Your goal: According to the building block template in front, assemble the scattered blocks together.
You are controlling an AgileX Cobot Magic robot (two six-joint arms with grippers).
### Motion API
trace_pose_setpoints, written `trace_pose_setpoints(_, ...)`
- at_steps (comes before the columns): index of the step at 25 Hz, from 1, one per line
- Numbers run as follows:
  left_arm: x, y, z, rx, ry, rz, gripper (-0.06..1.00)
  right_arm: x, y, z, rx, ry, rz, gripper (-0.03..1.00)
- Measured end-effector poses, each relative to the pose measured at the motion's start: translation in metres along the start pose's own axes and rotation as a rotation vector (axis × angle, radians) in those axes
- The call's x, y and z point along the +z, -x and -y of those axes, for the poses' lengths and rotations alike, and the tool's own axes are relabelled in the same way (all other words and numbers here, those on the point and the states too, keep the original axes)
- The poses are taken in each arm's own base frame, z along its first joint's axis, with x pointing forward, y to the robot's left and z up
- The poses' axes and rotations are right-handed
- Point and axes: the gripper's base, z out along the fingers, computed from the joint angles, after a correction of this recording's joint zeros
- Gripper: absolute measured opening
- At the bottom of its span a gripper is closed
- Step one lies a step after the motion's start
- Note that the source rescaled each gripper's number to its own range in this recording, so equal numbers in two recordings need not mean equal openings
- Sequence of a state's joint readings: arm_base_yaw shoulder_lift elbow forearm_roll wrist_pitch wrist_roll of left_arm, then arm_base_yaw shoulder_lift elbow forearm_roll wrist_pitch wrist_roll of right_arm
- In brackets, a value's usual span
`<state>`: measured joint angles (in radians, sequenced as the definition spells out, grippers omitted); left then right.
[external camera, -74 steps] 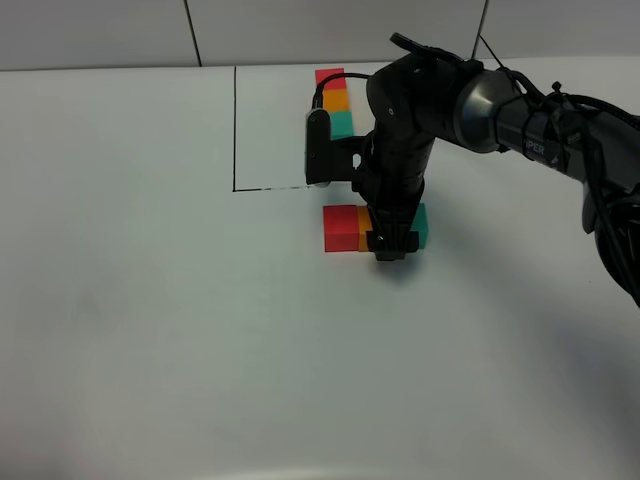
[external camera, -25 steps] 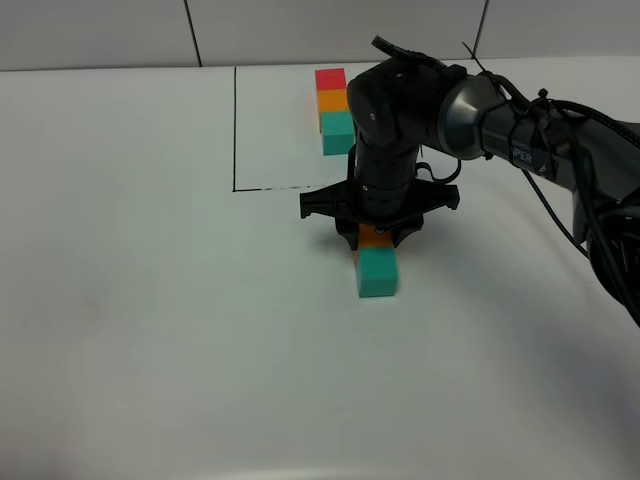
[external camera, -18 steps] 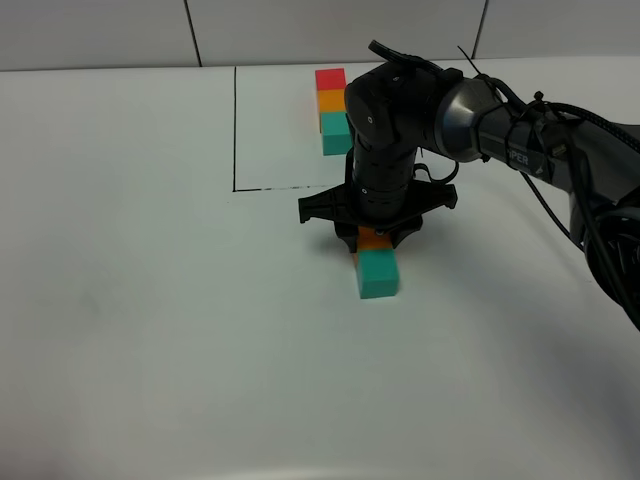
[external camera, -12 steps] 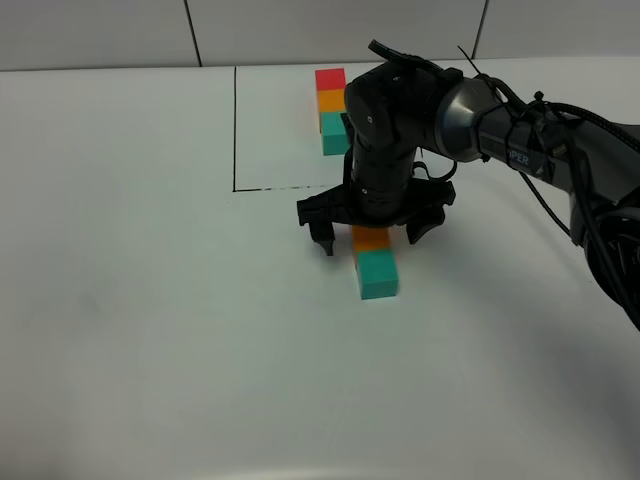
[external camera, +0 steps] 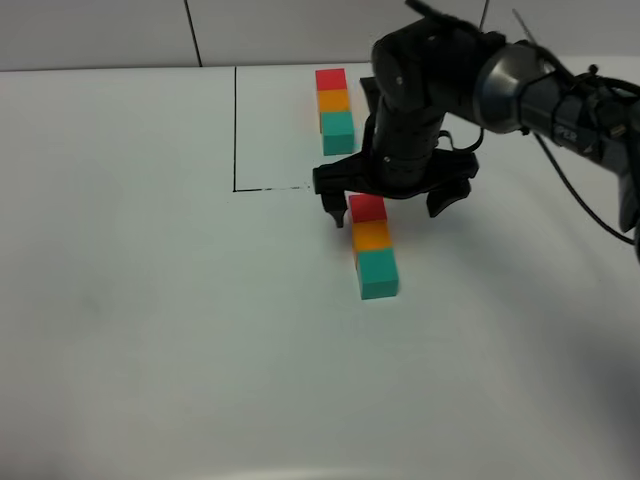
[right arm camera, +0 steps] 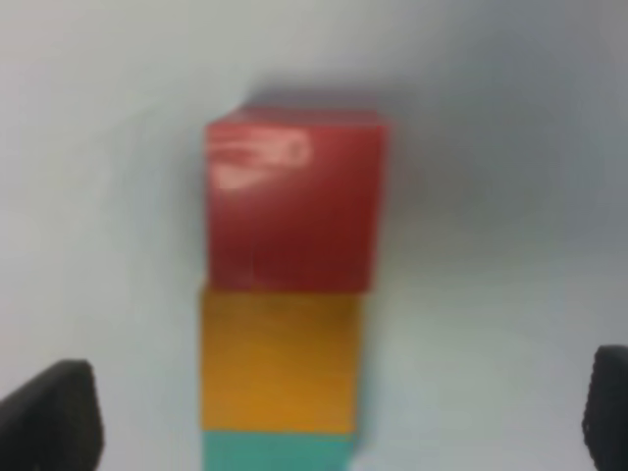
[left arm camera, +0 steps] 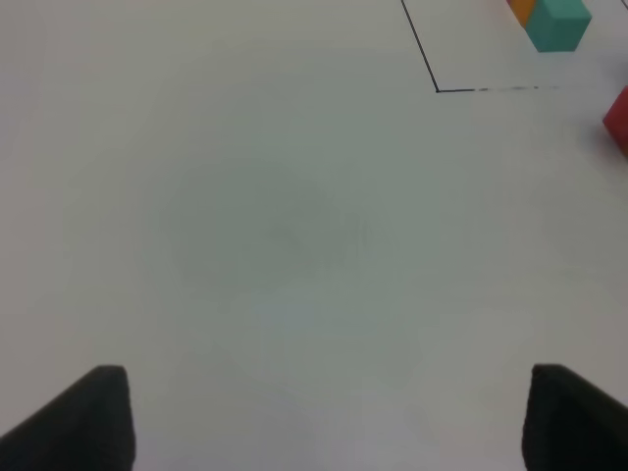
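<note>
Red-orange-teal scattered blocks [external camera: 372, 246] joined in line | right claw [external camera: 389, 209] released, straddling red end, not touching

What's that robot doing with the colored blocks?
It is copying a pattern. At the back of the table, the sample row runs red, orange, teal beside a drawn black line. The right gripper hangs open just above a second row: red block, orange block and teal block, touching in the same order. It holds nothing. The left gripper is open over bare table.
</note>
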<state>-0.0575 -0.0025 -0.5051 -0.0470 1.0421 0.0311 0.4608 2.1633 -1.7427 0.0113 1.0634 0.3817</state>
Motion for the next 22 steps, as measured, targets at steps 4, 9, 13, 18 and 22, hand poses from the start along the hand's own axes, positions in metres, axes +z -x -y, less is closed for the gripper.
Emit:
trace_pose_setpoints(4,0.000,0.000,0.000,0.000,0.000,0.000,0.74,-0.033,0.009,0.039,-0.026,-0.012,0.019,0.97)
trace_pose_setpoints(9,0.000,0.000,0.000,0.000,0.000,0.000,0.74,-0.087,0.005,0.082,-0.048,-0.030,0.070,0.95)
trace_pose_setpoints(13,0.000,0.000,0.000,0.000,0.000,0.000,0.74,-0.139,-0.022,0.108,-0.040,-0.049,0.176,0.95)
trace_pose_setpoints(18,0.000,0.000,0.000,0.000,0.000,0.000,0.74,-0.189,-0.078,0.122,-0.038,-0.062,0.359,0.95)
trace_pose_setpoints(22,0.000,0.000,0.000,0.000,0.000,0.000,0.74,-0.213,-0.129,0.129,-0.040,-0.060,0.470,0.95)
